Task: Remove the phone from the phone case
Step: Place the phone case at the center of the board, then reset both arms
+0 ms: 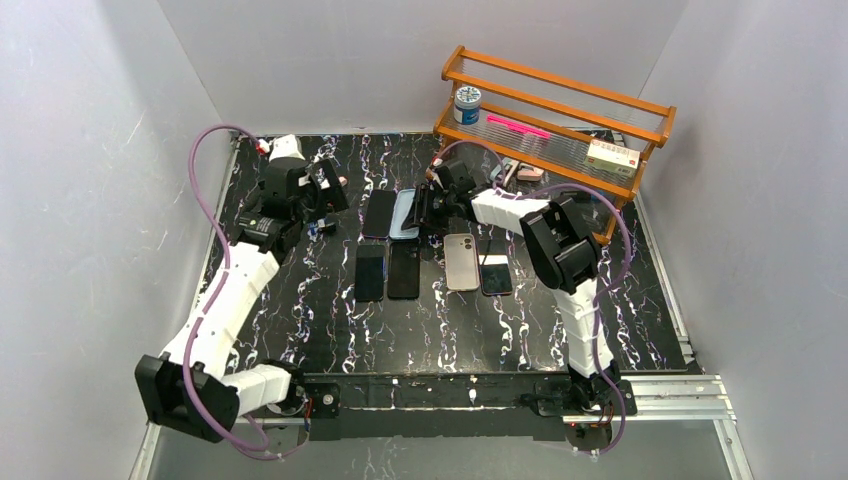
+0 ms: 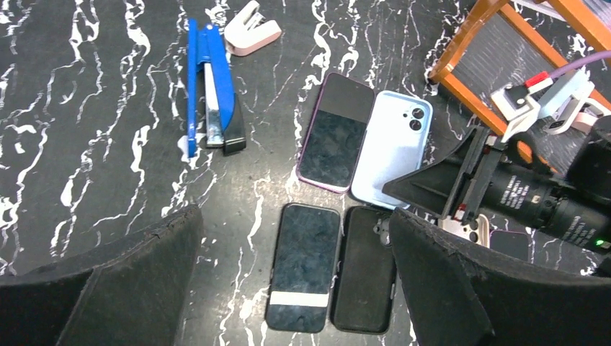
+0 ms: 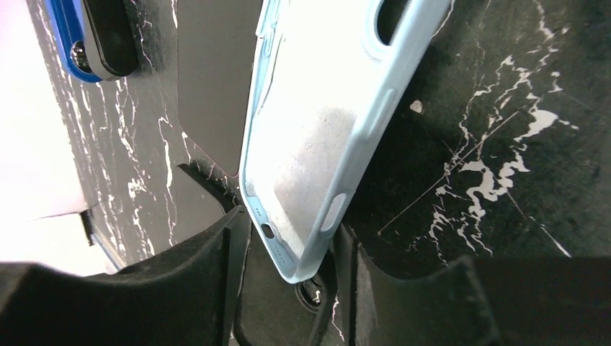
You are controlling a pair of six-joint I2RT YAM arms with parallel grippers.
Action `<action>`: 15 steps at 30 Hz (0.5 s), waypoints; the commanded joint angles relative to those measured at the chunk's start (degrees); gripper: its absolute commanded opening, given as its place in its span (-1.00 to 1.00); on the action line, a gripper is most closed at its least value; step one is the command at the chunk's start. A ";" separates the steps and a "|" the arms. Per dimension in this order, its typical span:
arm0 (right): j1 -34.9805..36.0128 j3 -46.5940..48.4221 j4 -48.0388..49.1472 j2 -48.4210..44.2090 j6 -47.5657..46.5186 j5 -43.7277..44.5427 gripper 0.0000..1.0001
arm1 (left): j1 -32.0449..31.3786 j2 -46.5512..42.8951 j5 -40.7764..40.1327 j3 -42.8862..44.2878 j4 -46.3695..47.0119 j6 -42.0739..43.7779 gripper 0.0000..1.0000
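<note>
The right fingers (image 3: 403, 303) stand partly apart on either side of the pale-blue case's (image 3: 317, 122) lower end, seemingly just clear of it. The case looks empty and lies on the table (image 1: 330, 300). The phone (image 2: 335, 133) lies flat beside it, touching. The left gripper (image 2: 294, 216) hangs above, spread wide.

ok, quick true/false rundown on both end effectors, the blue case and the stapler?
1. The left end effector is open, with nothing in it. True.
2. The blue stapler stands upright. False: it lies flat on the table.
3. One end of the light blue case sits between the fingers of the right end effector. True.
4. In the top view, the case lies left of the purple-edged phone. False: it lies right of it, alongside.
</note>
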 commanded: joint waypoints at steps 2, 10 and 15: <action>-0.13 -2.62 -5.12 -3.97 -4.05 9.81 0.28 | 0.32 -5.06 -3.88 -2.42 -4.50 2.51 0.96; -0.13 -11.11 -5.03 -15.63 -5.88 16.46 0.97 | 0.36 -13.67 -4.31 -4.95 -6.01 5.97 0.96; -0.75 -22.81 -1.61 -35.47 -7.68 27.15 0.97 | 0.39 -22.40 -8.24 -5.00 -7.61 8.41 0.96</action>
